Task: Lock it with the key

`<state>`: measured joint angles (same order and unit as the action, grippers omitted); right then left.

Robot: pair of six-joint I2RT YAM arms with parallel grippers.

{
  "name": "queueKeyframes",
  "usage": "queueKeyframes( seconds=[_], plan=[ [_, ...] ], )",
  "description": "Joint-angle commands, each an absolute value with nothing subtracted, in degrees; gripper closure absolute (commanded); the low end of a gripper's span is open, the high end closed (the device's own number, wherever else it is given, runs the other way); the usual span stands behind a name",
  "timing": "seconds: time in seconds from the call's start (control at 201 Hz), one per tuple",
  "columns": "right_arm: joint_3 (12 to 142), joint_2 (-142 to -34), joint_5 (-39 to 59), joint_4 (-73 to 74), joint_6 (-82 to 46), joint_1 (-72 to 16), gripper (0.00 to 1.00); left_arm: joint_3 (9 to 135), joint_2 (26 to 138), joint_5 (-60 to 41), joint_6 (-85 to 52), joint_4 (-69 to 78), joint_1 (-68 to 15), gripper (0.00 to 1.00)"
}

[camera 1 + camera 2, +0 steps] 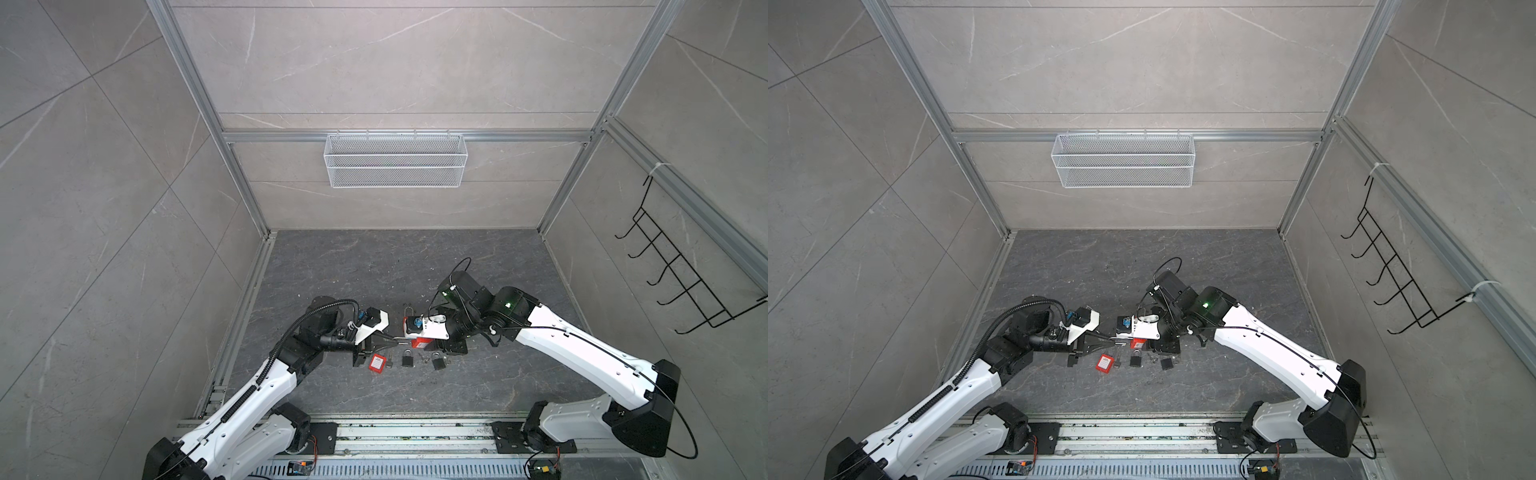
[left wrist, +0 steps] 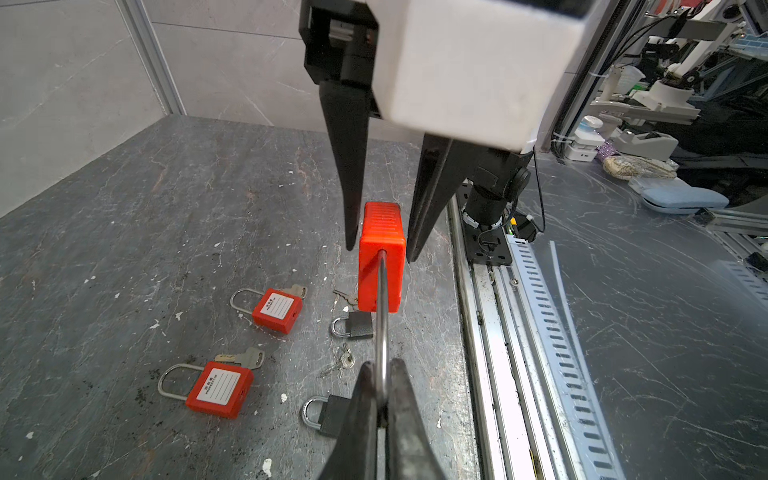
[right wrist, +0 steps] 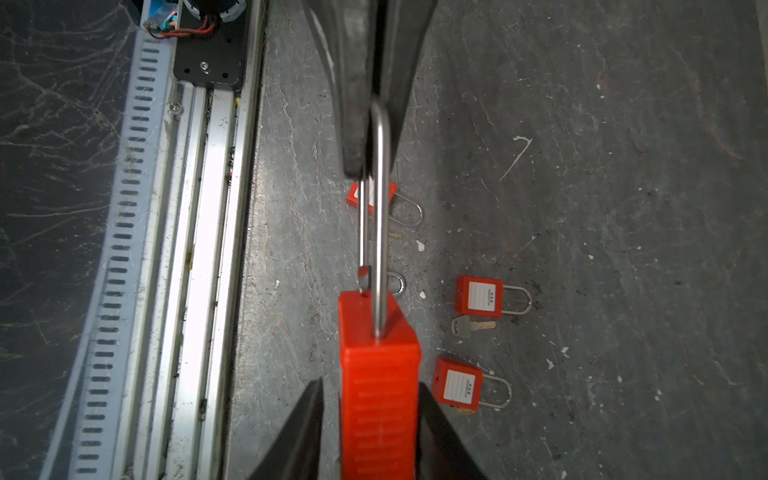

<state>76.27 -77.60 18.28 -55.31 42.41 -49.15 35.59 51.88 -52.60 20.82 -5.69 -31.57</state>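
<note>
left claw pinched shut on the shackle of the red padlock, held above the surface; right claw straddles the red body, whether clamped cannot be told.

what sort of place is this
Most likely a robot test cell in a lab: an aluminium-framed booth of grey stone-look panels, two white-and-black robot arms mounted on a metal rail, and more robot rigs on benches beyond the frame.

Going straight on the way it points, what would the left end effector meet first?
Likely the red plastic padlock body, whose steel shackle the left end effector pinches; the right end effector flanks it.
</note>
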Motion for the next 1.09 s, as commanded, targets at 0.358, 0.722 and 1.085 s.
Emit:
queueKeyframes(
  seconds=[0.358, 0.722, 1.085],
  plan=[
    [84.2, -81.1, 27.4, -66.6, 42.9, -49.0, 0.89, 33.3, 49.1, -52.9, 17.9, 3.1, -34.3, 1.0],
    [85.6, -80.9, 25.7, -59.8, 41.9, -49.0, 0.88, 33.1, 52.4, -50.7, 16.0, 6.1, -39.0, 1.0],
    [85.6, -80.2, 23.7, -62.0, 40.6, -49.2, 0.6, 30.9, 52.4, -47.6, 14.7, 12.7, -38.8, 1.0]
  ],
)
